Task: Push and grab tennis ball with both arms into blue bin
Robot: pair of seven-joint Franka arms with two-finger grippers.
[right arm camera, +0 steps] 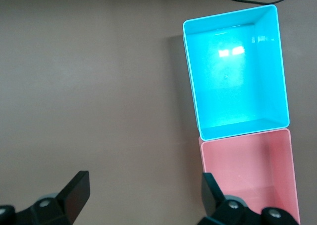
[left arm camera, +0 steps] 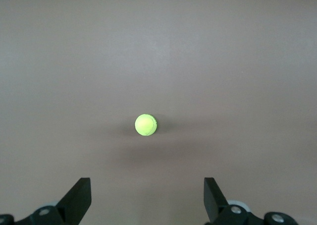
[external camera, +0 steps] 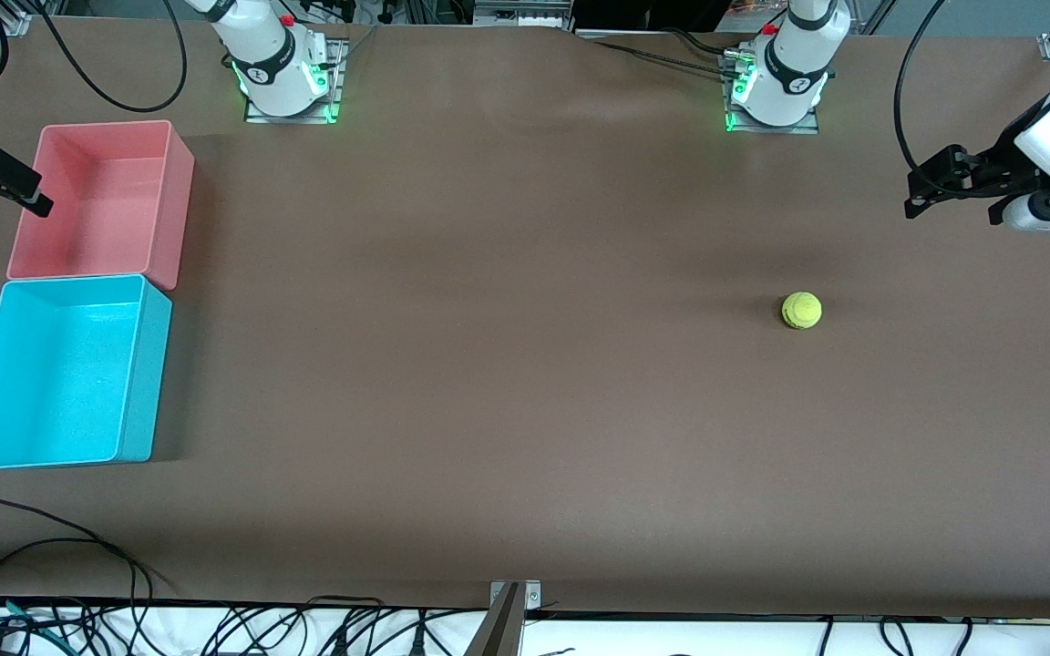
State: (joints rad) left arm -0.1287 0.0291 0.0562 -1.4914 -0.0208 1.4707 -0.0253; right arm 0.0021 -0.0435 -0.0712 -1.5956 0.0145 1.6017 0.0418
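Two bins stand at the right arm's end of the table (external camera: 488, 364), touching end to end. The blue bin (external camera: 65, 369) is the nearer to the front camera; the pink bin (external camera: 101, 200) sits just farther from it. Both show bare floors. The tennis ball (external camera: 801, 310) rests alone on the brown surface toward the left arm's end, well apart from both bins and farther from the camera than the blue bin's near rim. The left gripper (external camera: 921, 196) hangs in the air over the table at the left arm's end, jaws spread wide and holding nothing; its wrist view shows the ball (left arm camera: 145, 125) on the surface between and ahead of the fingers (left arm camera: 79, 197). The right gripper (external camera: 28, 196) is high above the table beside the pink bin's inner side, jaws likewise apart and empty.
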